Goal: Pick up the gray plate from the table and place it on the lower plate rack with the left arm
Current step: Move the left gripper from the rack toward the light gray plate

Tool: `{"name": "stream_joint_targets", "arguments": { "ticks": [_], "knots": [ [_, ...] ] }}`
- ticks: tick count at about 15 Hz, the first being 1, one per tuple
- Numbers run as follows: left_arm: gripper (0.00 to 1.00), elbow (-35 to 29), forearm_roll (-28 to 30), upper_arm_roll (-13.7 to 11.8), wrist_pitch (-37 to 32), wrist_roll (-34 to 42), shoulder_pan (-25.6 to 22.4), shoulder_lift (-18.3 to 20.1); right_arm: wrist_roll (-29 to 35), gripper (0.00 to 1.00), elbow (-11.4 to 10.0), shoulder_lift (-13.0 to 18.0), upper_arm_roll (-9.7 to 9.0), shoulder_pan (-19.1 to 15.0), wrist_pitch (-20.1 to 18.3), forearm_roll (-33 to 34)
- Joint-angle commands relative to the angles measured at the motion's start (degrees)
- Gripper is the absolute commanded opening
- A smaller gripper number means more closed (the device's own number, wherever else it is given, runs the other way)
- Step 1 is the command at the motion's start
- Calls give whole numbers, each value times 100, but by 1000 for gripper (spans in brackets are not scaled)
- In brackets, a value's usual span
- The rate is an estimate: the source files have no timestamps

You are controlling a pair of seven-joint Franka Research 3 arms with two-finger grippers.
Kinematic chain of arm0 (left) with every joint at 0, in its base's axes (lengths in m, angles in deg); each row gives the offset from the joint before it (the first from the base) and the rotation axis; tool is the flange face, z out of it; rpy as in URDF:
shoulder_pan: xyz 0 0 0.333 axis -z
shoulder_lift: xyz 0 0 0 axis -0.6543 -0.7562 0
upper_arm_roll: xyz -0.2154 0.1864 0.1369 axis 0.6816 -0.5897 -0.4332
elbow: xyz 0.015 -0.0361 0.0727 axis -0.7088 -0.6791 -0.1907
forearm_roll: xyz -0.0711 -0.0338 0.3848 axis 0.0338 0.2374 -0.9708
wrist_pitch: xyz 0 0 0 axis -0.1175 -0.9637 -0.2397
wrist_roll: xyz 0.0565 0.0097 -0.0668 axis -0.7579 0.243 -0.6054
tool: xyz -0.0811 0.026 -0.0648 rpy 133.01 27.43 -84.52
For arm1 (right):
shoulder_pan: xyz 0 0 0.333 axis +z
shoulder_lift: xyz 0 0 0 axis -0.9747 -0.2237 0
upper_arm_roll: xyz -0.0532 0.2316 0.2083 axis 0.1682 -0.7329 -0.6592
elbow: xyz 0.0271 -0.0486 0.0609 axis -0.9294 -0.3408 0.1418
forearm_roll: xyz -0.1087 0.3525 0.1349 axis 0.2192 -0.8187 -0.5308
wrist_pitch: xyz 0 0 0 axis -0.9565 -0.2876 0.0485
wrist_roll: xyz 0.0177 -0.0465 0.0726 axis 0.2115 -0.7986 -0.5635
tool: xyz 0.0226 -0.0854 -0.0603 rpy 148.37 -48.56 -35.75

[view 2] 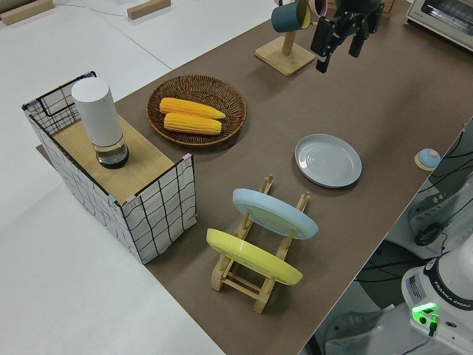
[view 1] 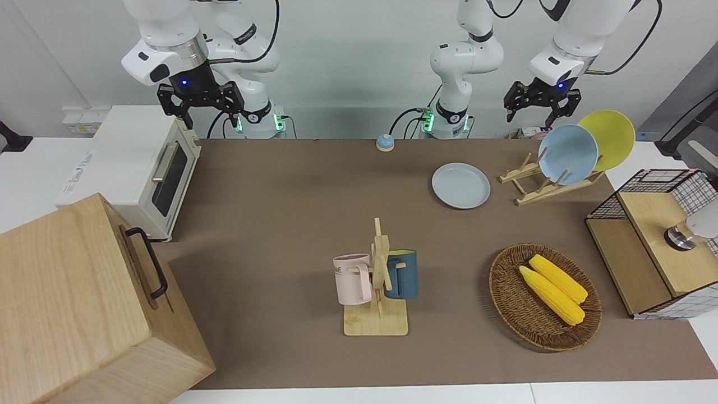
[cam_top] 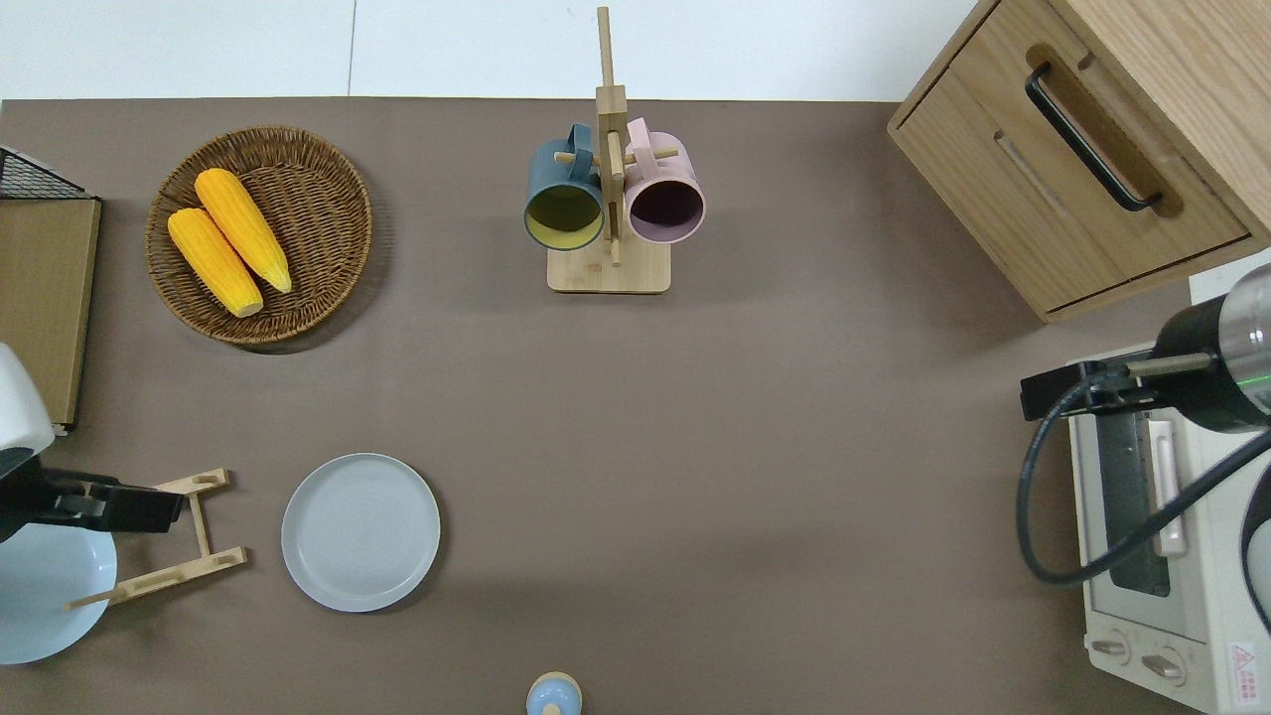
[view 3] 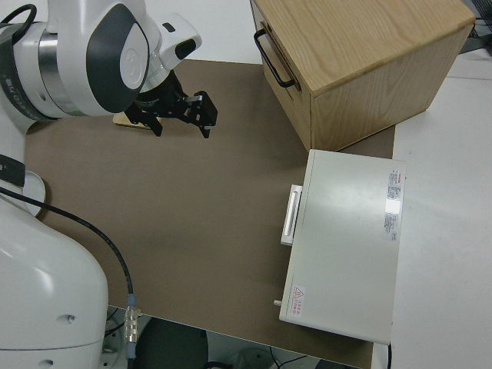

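Note:
The gray plate [view 1: 460, 185] lies flat on the brown table [view 1: 291, 213], beside the lower plate rack [view 1: 533, 191], toward the right arm's end from it. It also shows in the overhead view [cam_top: 360, 531] and the left side view [view 2: 328, 160]. The rack [cam_top: 155, 581] holds a sky-blue plate [view 1: 567, 154] and a yellow plate [view 1: 608, 137] on edge. My left gripper [view 1: 530, 112] [cam_top: 149, 506] is open and empty, up in the air over the rack. The right arm is parked, its gripper [view 1: 208, 118] open.
A wooden mug stand [view 1: 378, 280] carries a pink and a blue mug. A wicker basket [view 1: 507, 303] holds two corn cobs. A wire-sided box [view 1: 653, 247], a white toaster oven [view 1: 140, 168], a wooden cabinet [view 1: 84, 303] and a small blue bell [view 1: 385, 142] stand around the table.

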Motion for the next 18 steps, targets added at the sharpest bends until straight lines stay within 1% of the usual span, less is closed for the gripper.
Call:
{"name": "stream_joint_targets", "arguments": {
  "ticks": [1, 3, 5, 6, 8, 11, 14, 18],
  "knots": [
    [998, 68, 124, -66, 4, -15, -31, -77, 1, 990, 35, 14, -29, -41, -83, -43],
    [998, 15, 133, -136, 66, -32, -31, -85, 1, 987, 35, 14, -29, -41, -83, -43],
    [995, -169, 142, -136, 241, -85, -22, -59, 1, 987, 35, 14, -38, -41, -83, -43],
    [998, -353, 142, -145, 355, -85, -13, -16, 1, 987, 35, 14, -38, -41, -83, -43],
    [995, -853, 151, -136, 811, -129, -13, 142, 1, 990, 35, 14, -38, -41, -83, -43],
    [998, -1381, 221, -128, 1181, -172, 30, 248, 1, 990, 35, 14, -29, -41, -83, -43],
    [995, -2057, 221, -31, 1637, -401, 75, 388, 1, 990, 35, 14, -38, -41, -83, -43],
    [995, -3015, 221, 39, 2419, -401, 118, 670, -8, 987, 35, 14, -29, -41, -83, -43]
  ]
}}
